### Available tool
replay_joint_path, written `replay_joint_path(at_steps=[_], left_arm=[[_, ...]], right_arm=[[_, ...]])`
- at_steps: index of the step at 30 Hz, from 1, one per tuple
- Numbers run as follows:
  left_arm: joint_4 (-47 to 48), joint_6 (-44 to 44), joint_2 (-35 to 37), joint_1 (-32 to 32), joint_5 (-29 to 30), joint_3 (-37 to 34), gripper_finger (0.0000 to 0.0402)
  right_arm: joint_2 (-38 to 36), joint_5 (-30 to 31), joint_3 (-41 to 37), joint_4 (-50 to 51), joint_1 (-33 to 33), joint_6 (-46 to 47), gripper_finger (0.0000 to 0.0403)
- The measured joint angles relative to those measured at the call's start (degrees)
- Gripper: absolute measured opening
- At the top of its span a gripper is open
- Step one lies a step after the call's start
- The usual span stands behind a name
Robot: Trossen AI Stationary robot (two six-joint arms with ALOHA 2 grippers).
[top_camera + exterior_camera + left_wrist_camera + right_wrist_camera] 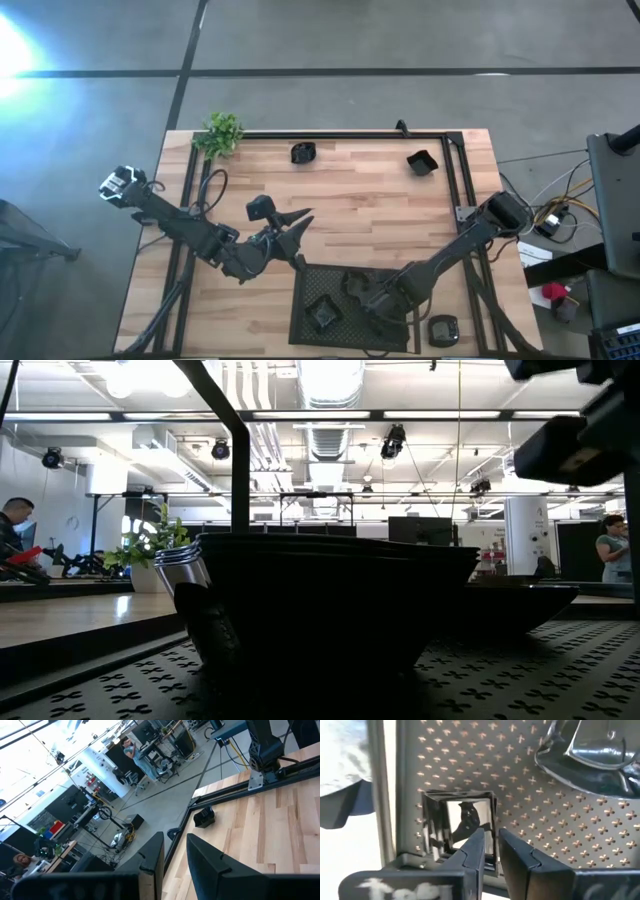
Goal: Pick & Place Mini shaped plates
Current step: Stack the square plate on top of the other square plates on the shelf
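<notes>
Small glossy black plates lie scattered. Two rest flat inside the mesh tray [400, 275]: a square plate [322, 313] [460, 827] and an angular plate [355, 285] [590, 755]. Two more sit near the table's far edge, one plate [303, 152] in the middle and one plate [422, 161] [203, 816] to the right. My right gripper [372, 297] [491, 847] hangs low over the tray, just right of the square plate, fingers slightly apart and empty. My left gripper [293, 222] [175, 857] is raised over the table's middle, narrowly open and empty.
A small green plant [221, 132] stands at the far left corner. A black frame rail [350, 135] runs along the far edge and down both sides. A dark rounded object [443, 328] lies right of the tray. In the low view a dish [330, 600] fills the foreground. People stand in the room beyond.
</notes>
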State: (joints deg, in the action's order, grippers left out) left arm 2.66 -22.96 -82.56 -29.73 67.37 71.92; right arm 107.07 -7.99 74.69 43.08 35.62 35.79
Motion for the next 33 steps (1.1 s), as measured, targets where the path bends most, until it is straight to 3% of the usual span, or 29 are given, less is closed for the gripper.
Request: replay_joint_path(at_steps=[9, 12, 19, 33], left_arm=[[0.0, 0.0, 0.0, 0.0, 0.0, 0.0, 0.0080], [0.0, 0.0, 0.0, 0.0, 0.0, 0.0, 0.0080], [0.0, 0.0, 0.0, 0.0, 0.0, 0.0, 0.0080], [0.0, 0.0, 0.0, 0.0, 0.0, 0.0, 0.0080]], right_arm=[[-0.6, -4.3, 1.0, -0.3, 0.0, -2.8, 0.0053], [-0.6, -3.3, 1.0, -0.1, 0.0, -3.0, 0.0053], [-0.6, 6.5, 1.0, -0.1, 0.0, -3.1, 0.0053], [-0.4, 5.1, 0.3, -0.2, 0.0, -2.8, 0.0053]])
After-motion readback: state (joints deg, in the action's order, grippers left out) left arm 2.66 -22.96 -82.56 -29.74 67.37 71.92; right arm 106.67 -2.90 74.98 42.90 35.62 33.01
